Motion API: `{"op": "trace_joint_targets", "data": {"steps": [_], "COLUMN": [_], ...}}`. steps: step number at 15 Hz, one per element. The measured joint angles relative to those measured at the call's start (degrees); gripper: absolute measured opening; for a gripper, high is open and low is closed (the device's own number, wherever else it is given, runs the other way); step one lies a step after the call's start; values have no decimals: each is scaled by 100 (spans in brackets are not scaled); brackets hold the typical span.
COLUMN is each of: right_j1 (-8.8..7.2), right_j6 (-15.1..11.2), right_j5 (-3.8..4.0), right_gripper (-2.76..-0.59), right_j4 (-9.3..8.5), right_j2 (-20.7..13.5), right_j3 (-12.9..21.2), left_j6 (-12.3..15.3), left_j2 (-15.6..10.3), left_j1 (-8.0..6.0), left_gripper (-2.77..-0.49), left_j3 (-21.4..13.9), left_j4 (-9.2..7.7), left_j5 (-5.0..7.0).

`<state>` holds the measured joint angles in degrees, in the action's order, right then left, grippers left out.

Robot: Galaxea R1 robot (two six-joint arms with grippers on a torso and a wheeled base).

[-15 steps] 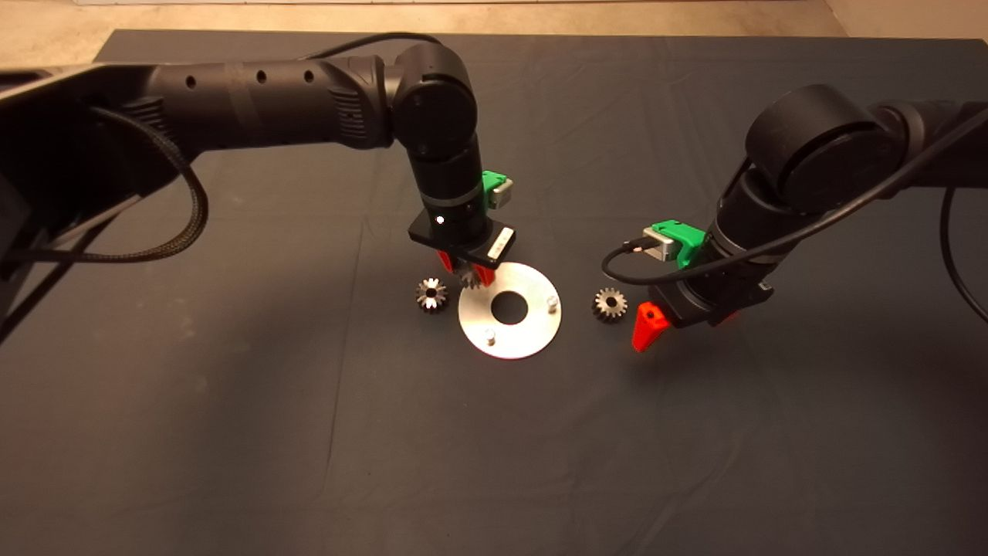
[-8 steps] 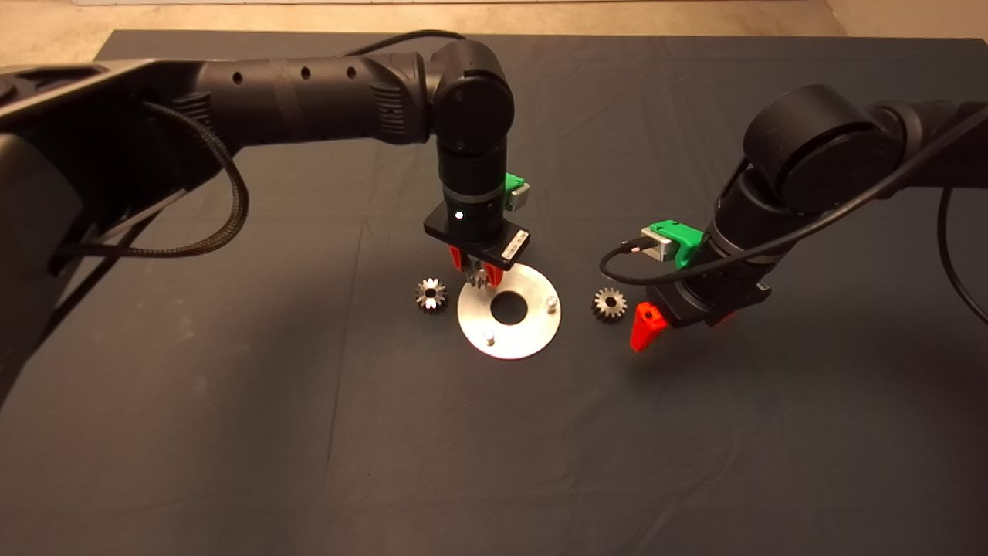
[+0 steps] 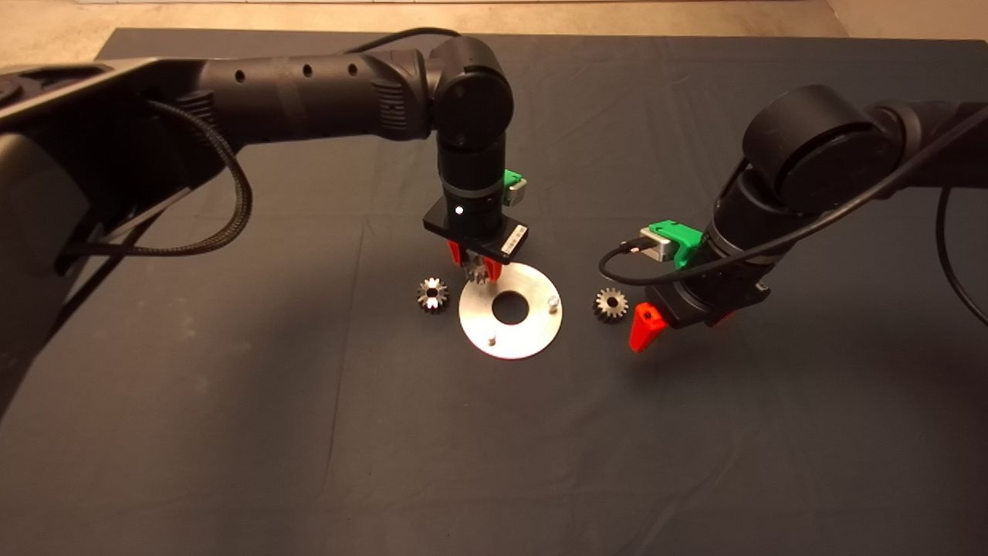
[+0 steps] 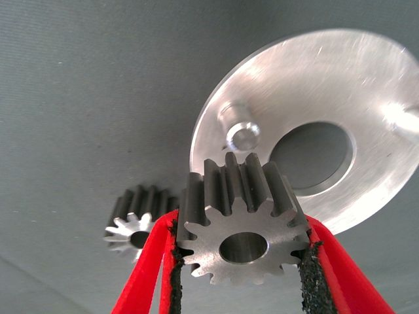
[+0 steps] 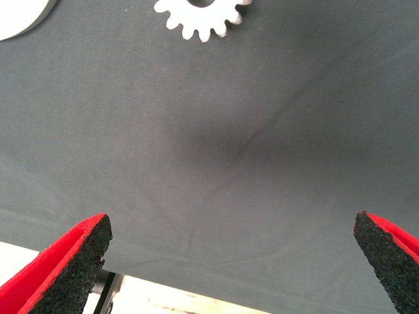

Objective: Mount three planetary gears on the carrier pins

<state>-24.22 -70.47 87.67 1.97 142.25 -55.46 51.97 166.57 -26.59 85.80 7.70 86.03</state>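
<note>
**Gear held over the disc's far-left rim**

The left gripper [image 3: 478, 272] hangs over the far-left edge of the disc [image 3: 525, 333], its red fingers [image 4: 149, 261] clamped on one gear [image 4: 241, 230] by the teeth. In the left wrist view the held gear sits just short of a bare pin [image 4: 240, 136], not on it.

Three gears in all: the gripped one, a second gear [image 3: 432, 294] lying on the mat [image 3: 309, 432] just left of the disc, and a third gear [image 3: 610, 304] on the mat right of the disc, a little apart from its rim. Three pins: the one under the left gripper, a near pin [image 3: 489, 337] and a right pin [image 3: 551, 302], all bare.

The right gripper [image 3: 679, 320] hovers low just right of the third gear, fingers [image 5: 69, 261] spread wide with nothing between them. The near half of the mat lies open, and the mat's near edge shows in the right wrist view.
</note>
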Motion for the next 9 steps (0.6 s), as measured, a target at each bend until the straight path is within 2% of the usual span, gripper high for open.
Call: {"op": "trace_joint_targets", "data": {"steps": [2, 4, 9], "right_j1": [0, 16, 27], "right_j6": [0, 0, 0], "right_j5": [2, 0, 2], "right_gripper": [-60, -60, -60], "right_j4": [0, 0, 0], "right_j2": [-2, -2, -5], "right_j3": [0, 0, 0], "left_j6": [160, 174, 221], "left_j2": [33, 55, 68], "left_j1": [0, 0, 0], "left_gripper": [-233, -233, -233], "left_j3": [81, 276, 587], "left_j4": [-7, -11, -22], "left_j5": [-62, -117, -116]}}
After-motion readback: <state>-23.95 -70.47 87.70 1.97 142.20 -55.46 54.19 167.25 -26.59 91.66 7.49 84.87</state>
